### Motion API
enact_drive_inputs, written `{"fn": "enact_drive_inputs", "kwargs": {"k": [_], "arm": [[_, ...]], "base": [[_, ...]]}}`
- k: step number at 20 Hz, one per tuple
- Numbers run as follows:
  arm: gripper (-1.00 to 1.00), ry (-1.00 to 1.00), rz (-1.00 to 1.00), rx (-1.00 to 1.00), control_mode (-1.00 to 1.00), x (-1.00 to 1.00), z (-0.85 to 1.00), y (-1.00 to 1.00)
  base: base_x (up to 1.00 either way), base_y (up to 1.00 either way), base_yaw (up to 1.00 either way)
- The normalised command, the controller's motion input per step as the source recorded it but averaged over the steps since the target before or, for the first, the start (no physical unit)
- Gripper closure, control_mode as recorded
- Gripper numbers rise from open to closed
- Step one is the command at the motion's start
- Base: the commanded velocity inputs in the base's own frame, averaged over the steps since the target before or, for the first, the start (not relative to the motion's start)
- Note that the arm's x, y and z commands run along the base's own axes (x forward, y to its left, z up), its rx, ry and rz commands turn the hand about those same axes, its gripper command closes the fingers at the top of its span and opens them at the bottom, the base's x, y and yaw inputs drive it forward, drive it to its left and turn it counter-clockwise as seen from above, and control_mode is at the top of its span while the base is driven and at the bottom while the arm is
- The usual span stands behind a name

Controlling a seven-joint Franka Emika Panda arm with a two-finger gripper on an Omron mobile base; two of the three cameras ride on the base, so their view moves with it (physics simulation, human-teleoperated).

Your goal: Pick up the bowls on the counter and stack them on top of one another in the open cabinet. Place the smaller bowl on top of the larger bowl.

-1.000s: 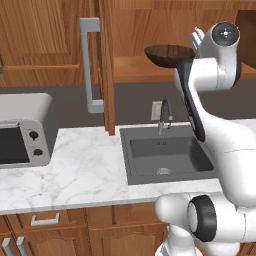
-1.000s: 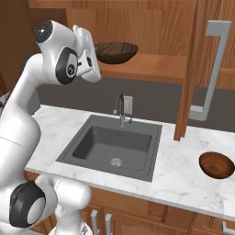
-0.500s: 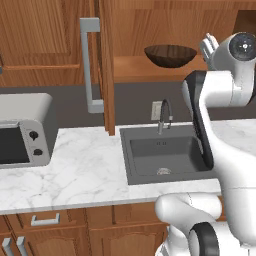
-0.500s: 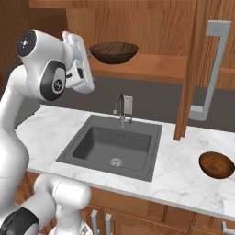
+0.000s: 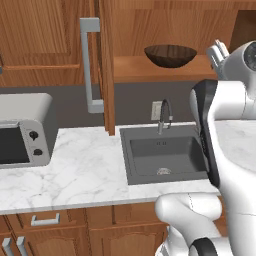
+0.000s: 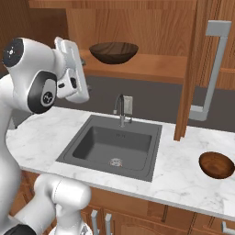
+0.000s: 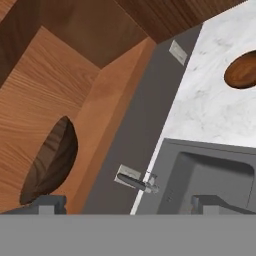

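Hanging empty with its jaws spread wide, the end effector (image 7: 127, 204) is sitting near the open cabinet (image 6: 156, 69), just beside the larger bowl (image 6: 113, 52), which is resting upright on the cabinet shelf. Below, the sink (image 6: 112, 146) is lying inset in the table (image 6: 183, 174), and the smaller bowl (image 6: 216, 165) is sitting on the table's right end, well apart from the cabinet.

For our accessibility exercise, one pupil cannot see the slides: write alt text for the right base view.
A large dark wooden bowl sits on the shelf of an open wall cabinet, while a small reddish bowl waits on the marble counter right of the sink. The white robot arm is at the left, its hand empty.
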Motion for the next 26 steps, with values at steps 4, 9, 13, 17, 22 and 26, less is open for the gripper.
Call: {"fn": "enact_drive_inputs", "kwargs": {"k": [4, 9, 13, 17, 22, 26], "arm": [[-1.0, 0.05, 0.02, 0.04, -1.0, -0.31, 0.06, 0.01], [-1.0, 0.03, 0.02, 0.02, -1.0, -0.36, 0.1, 0.01], [-1.0, 0.01, 0.0, 0.01, 1.0, -0.18, 0.0, 0.0], [-1.0, 0.0, 0.0, 0.0, 1.0, 0.0, 0.0, 0.0], [-1.0, 0.0, 0.0, 0.0, 1.0, 0.0, 0.0, 0.0], [-1.0, 0.0, 0.0, 0.0, 1.0, 0.0, 0.0, 0.0]], "base": [[0.0, 0.0, 0.0], [0.0, 0.0, 0.0], [-0.16, 0.0, 0.0], [-0.35, 0.01, 0.0], [-0.52, 0.13, -0.01], [-0.62, 0.1, -0.01]]}}
